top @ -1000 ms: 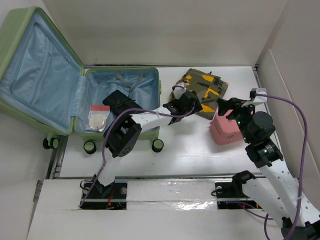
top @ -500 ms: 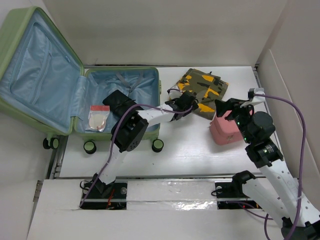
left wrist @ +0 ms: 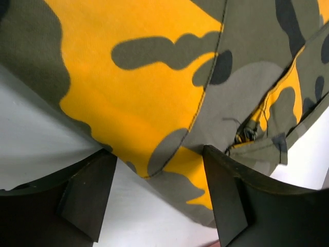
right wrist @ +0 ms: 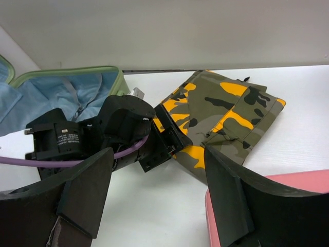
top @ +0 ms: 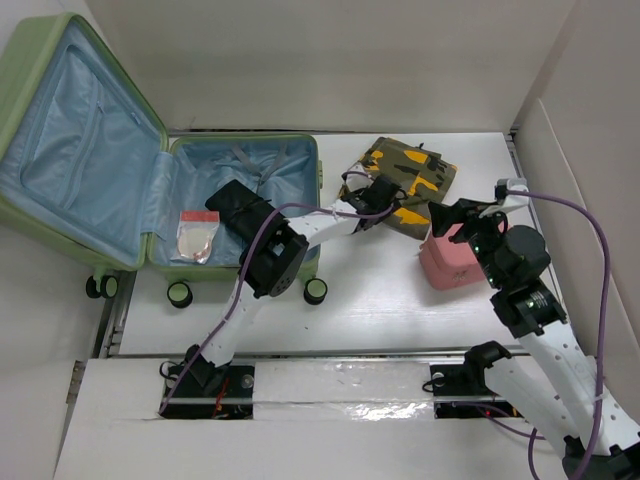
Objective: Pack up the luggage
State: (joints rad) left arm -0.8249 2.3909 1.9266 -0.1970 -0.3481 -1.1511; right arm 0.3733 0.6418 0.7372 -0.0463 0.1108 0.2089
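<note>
The luggage (top: pixel 90 150) is a pale green suitcase lying open at the left, its blue lining showing; its edge also shows in the right wrist view (right wrist: pixel 67 90). A folded camouflage garment (top: pixel 415 175) lies on the table right of it. My left gripper (top: pixel 375 198) is open at the garment's near left edge. In the left wrist view the cloth's hem (left wrist: pixel 169 67) lies between the spread fingers (left wrist: pixel 87 190). My right gripper (top: pixel 455 220) is open and empty above a pink box (top: pixel 450 262).
A clear plastic pouch (top: pixel 197 235) lies in the suitcase's lower half. The suitcase's black wheels (top: pixel 315 291) point to the near side. White walls close the table at the back and right. The left arm (right wrist: pixel 123 128) reaches across in front of the right gripper.
My left gripper has moved down, onto the edge of the camouflage garment, and its elbow has swung right. The right arm has barely moved.
</note>
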